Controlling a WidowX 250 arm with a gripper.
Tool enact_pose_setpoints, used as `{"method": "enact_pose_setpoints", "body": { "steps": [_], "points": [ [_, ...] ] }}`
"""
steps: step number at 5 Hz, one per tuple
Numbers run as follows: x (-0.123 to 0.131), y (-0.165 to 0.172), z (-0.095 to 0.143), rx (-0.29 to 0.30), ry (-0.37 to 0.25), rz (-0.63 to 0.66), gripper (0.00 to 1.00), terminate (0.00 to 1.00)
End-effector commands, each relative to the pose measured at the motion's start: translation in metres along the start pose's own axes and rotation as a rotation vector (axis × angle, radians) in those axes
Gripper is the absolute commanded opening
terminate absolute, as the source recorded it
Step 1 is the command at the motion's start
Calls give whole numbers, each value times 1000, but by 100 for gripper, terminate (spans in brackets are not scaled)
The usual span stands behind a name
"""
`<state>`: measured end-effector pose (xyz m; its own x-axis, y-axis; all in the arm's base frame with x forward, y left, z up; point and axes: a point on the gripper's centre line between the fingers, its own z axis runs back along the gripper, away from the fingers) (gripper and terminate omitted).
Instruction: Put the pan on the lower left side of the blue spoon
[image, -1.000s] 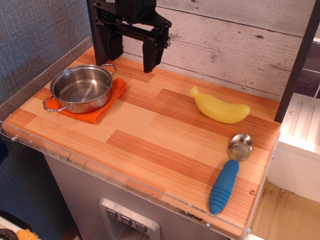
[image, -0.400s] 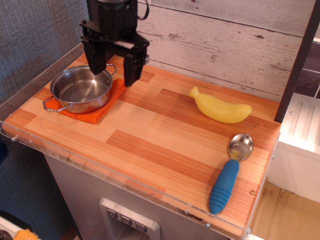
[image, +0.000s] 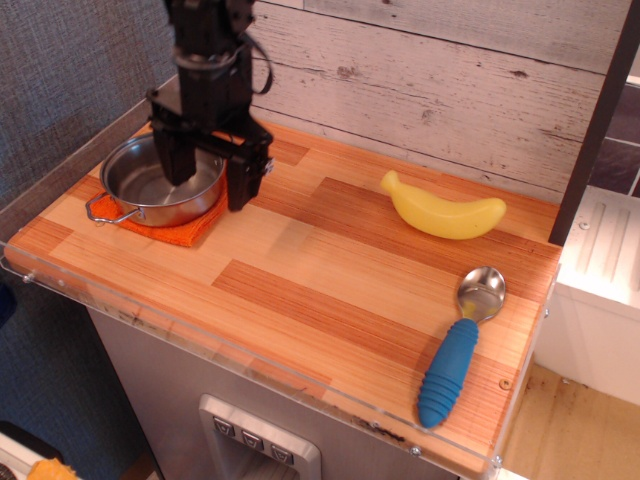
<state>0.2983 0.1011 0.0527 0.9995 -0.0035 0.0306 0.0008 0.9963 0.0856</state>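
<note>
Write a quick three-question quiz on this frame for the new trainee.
1. True or false: the pan rests on an orange cloth.
2. Which object lies nearest the blue spoon? A) the pan B) the yellow banana C) the cloth
3. Fill in: the tool is open, with one finger inside the pan and the other outside its ____ wall.

Key: 1 true; 2 B; 3 right.
</note>
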Motion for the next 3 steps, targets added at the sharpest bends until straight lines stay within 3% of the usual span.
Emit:
{"method": "enact_pose_setpoints", "body": {
  "steps": [1, 2, 3],
  "points": [
    [10, 6, -18, -62, -46, -6, 100, 0],
    [11, 8, -22, -82, -47, -3, 100, 0],
    [11, 9, -24, -94, -48, -11, 0, 0]
  ]
}}
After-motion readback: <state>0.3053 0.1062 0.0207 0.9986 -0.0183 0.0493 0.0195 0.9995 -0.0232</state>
